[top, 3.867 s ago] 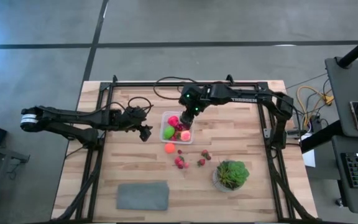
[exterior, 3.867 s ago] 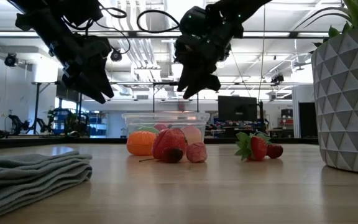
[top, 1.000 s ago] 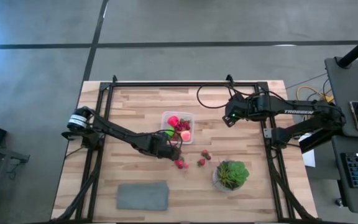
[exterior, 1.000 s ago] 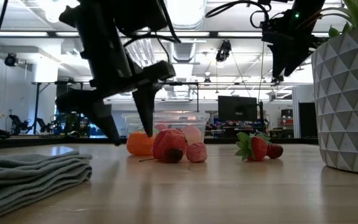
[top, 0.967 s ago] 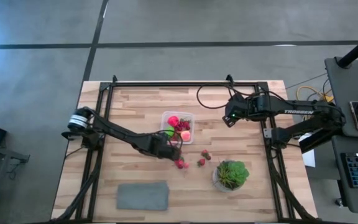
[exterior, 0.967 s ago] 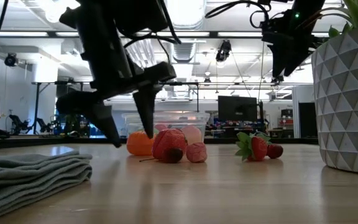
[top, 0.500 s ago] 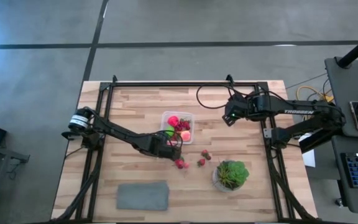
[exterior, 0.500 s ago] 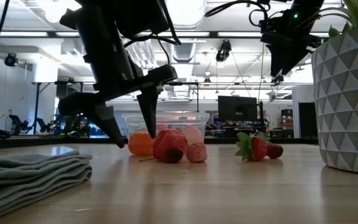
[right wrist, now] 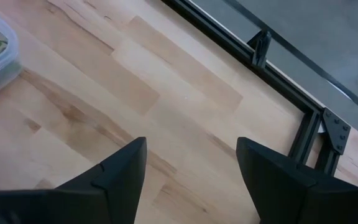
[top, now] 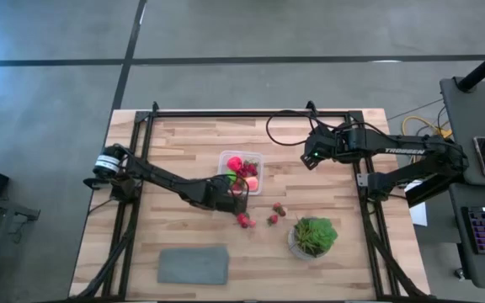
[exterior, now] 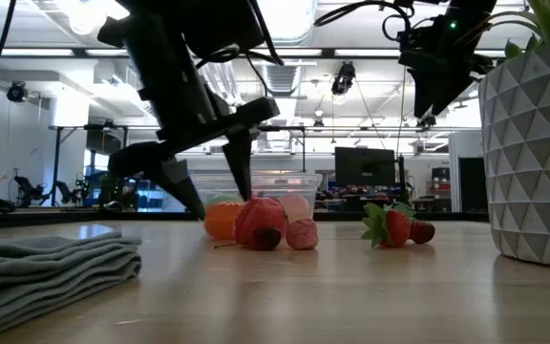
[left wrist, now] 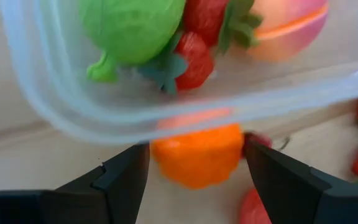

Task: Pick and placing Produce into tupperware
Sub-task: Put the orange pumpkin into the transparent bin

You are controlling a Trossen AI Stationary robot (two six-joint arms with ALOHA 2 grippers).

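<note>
The orange fruit (left wrist: 197,155) lies on the table (top: 183,143) just outside the near wall of the clear tupperware (top: 241,172), at the middle of the high view. The left pincer (left wrist: 194,171) straddles it, released, one finger on each side, not yet clenched. Inside the tupperware sit a lime-green fruit (left wrist: 132,28), a pink-peach fruit (left wrist: 288,28) and strawberries (left wrist: 191,53). More strawberries (exterior: 394,225) lie loose on the table toward the lower right, near the potted plant (top: 313,236). The right pincer (right wrist: 191,174) hangs released over bare wood, upper right of the tupperware, well apart from it.
</note>
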